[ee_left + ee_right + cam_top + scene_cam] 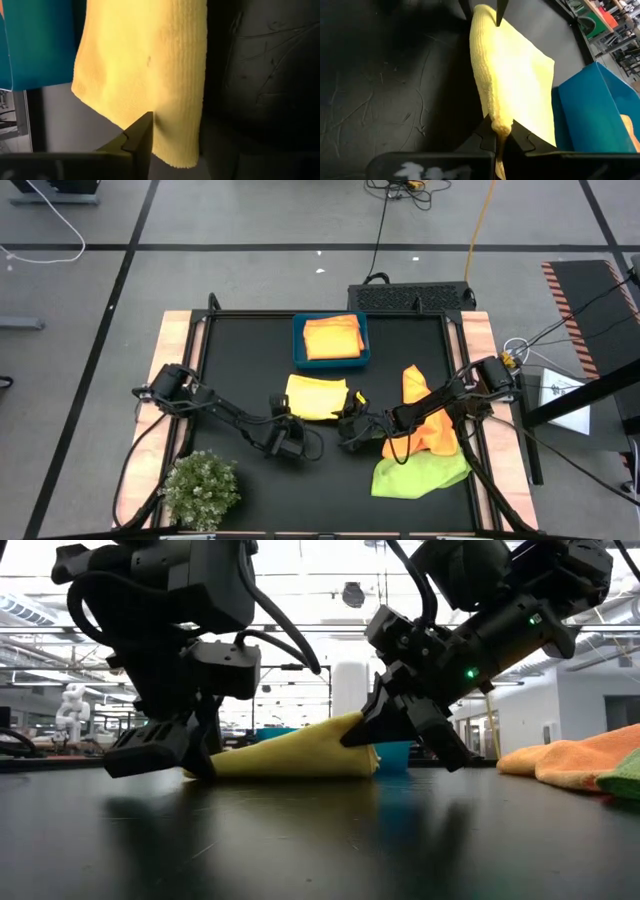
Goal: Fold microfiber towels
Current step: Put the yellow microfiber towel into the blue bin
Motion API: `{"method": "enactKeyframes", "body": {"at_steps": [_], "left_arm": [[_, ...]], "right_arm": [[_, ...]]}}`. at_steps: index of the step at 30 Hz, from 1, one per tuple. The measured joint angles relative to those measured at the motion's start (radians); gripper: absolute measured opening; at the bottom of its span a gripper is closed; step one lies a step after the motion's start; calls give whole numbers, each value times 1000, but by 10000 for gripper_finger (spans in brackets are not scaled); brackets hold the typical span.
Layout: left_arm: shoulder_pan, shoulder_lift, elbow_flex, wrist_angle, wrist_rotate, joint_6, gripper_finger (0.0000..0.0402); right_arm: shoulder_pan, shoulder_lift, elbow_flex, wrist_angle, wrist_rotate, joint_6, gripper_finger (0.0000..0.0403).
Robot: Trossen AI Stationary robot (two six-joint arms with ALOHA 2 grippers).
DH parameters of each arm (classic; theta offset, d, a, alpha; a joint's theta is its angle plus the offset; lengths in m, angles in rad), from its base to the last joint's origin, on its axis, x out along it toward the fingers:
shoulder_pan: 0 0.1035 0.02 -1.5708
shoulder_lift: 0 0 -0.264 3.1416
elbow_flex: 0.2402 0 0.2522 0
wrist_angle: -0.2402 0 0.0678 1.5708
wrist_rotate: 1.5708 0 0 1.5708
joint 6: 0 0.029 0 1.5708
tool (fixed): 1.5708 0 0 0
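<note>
Tabletop bin point(298, 340) with orange towels point(332, 338)

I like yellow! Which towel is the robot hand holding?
The folded yellow microfiber towel mid-table, pinched by the right hand; orange and lime ones lie untouched.

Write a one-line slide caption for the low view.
The right gripper pinches the yellow towel at one corner on the table.

Two dark jointed arms with black cables, a small green light, pointed black tool fingers point(512, 137).
</note>
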Motion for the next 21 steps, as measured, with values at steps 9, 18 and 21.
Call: {"method": "enactKeyframes", "body": {"at_steps": [9,18,21], "left_arm": [[1,4,-4,-6,0,19,15],[2,-67,101,-146,-19,13,4],[2,-139,123,-136,-55,53,4]], "right_arm": [[0,0,2,-9,-3,5,0],[0,-94,2,-32,24,22,0],[-1,-174,2,-58,30,2,0]]}}
